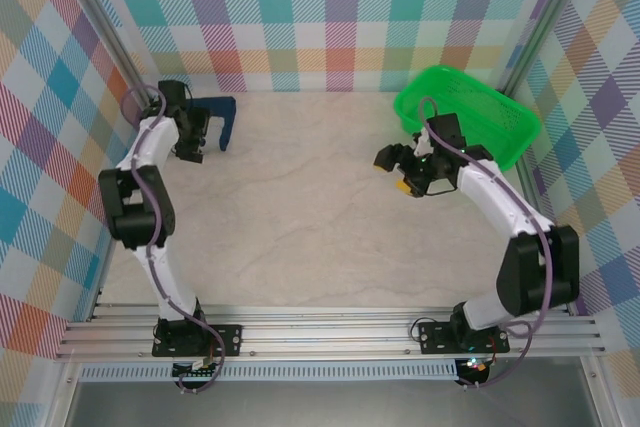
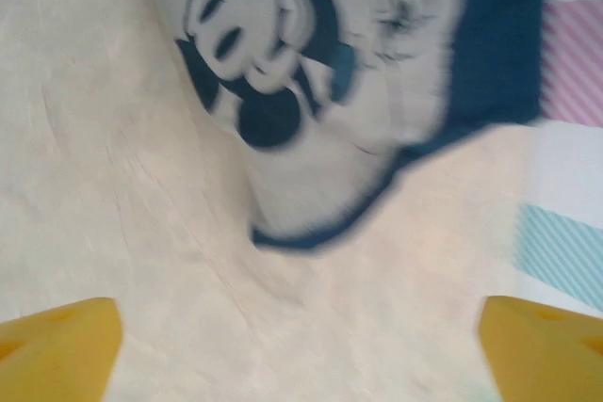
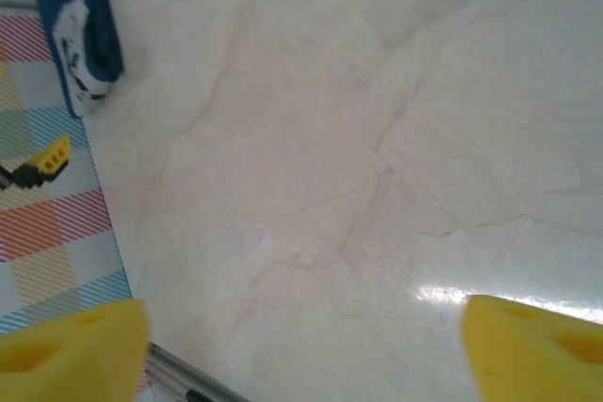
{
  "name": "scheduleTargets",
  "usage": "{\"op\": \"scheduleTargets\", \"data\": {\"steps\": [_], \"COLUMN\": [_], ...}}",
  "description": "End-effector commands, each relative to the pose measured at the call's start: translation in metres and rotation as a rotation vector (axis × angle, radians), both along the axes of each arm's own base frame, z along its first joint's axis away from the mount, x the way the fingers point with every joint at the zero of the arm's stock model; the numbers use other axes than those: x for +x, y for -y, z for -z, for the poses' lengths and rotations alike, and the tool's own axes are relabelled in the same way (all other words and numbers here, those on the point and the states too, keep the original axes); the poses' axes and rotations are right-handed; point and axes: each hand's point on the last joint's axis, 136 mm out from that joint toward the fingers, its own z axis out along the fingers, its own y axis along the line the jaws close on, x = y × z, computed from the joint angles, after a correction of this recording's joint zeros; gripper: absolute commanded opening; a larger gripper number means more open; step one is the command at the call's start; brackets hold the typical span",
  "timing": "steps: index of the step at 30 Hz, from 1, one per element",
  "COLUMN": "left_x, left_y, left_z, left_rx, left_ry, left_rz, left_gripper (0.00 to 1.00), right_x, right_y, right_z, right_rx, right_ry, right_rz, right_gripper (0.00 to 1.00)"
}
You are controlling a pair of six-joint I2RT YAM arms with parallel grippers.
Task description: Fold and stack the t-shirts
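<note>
The dark navy t-shirt point(image 1: 222, 115) lies folded at the table's far left, close to the back wall. In the left wrist view its white and pale-blue cartoon print point(image 2: 301, 63) shows blurred, a little ahead of the fingers. My left gripper point(image 1: 192, 145) point(image 2: 301, 355) hovers just beside the t-shirt, open, with bare table between its yellow fingertips point(image 2: 58, 344). My right gripper point(image 1: 398, 173) point(image 3: 301, 355) stands open over the right middle of the table, holding nothing. From there the t-shirt point(image 3: 83, 21) appears small and far off.
A green plastic basket point(image 1: 470, 112) stands at the back right, just behind the right arm. Plaid walls close in the table point(image 1: 300, 217) on the back and both sides. An aluminium rail point(image 1: 320, 332) runs along the near edge.
</note>
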Motion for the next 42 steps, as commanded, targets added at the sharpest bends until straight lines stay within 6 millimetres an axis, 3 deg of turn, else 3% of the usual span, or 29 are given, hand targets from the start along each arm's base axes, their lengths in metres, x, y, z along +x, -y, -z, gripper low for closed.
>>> {"op": "scheduleTargets", "data": {"steps": [1,4,7,10,13,16,19,21,27,30,32,34,35,37,40,42], "left_x": [-0.022,-0.067,-0.113,-0.164,-0.192,-0.211,-0.205,-0.2,-0.159,-0.137,-0.121,-0.11,-0.106,-0.111,-0.128,-0.123], "left_y": [0.021,0.025,0.022,-0.014,-0.034,-0.044,-0.026,-0.019,-0.002,0.003,0.0,-0.001,0.008,0.022,0.015,0.014], "left_z": [-0.078,-0.102,-0.114,-0.119,-0.114,-0.071,-0.035,-0.015,0.035,0.047,0.045,0.058,0.06,0.061,0.061,0.063], "left_rx": [0.127,0.293,0.477,0.704,0.865,1.046,1.088,1.084,1.114,1.103,1.096,1.053,1.055,1.099,1.128,1.109], "left_ry": [0.21,0.206,0.214,0.156,0.23,0.136,0.163,0.174,0.217,0.248,0.298,0.28,0.307,0.374,0.435,0.427], "left_rz": [0.131,0.2,0.266,0.11,0.022,0.119,0.326,0.383,0.513,0.538,0.505,0.517,0.561,0.596,0.508,0.519], "left_gripper": [1.0,1.0,1.0,1.0,1.0,1.0,1.0,1.0,1.0,1.0,1.0,1.0,1.0,1.0,1.0,1.0], "right_x": [0.005,-0.004,-0.016,-0.025,-0.025,-0.026,-0.028,-0.026,0.001,0.025,0.042,0.055,0.062,0.067,0.055,0.045], "right_y": [0.021,0.043,0.072,0.118,0.137,0.15,0.158,0.161,0.148,0.145,0.147,0.154,0.158,0.166,0.158,0.162], "right_z": [-0.049,-0.08,-0.095,-0.085,-0.073,-0.04,0.013,0.038,0.094,0.099,0.093,0.087,0.084,0.091,0.088,0.086], "right_rx": [-0.097,-0.191,-0.321,-0.521,-0.682,-0.823,-0.895,-0.871,-0.809,-0.826,-0.814,-0.8,-0.798,-0.774,-0.746,-0.749], "right_ry": [0.245,0.385,0.444,0.424,0.595,0.698,0.656,0.609,0.494,0.537,0.599,0.649,0.678,0.672,0.782,0.871], "right_rz": [0.032,0.086,0.165,0.322,0.299,0.271,0.22,0.216,0.14,0.13,0.145,0.171,0.181,0.208,0.2,0.255], "right_gripper": [1.0,1.0,1.0,1.0,1.0,1.0,1.0,1.0,1.0,1.0,1.0,1.0,1.0,1.0,1.0,1.0]}}
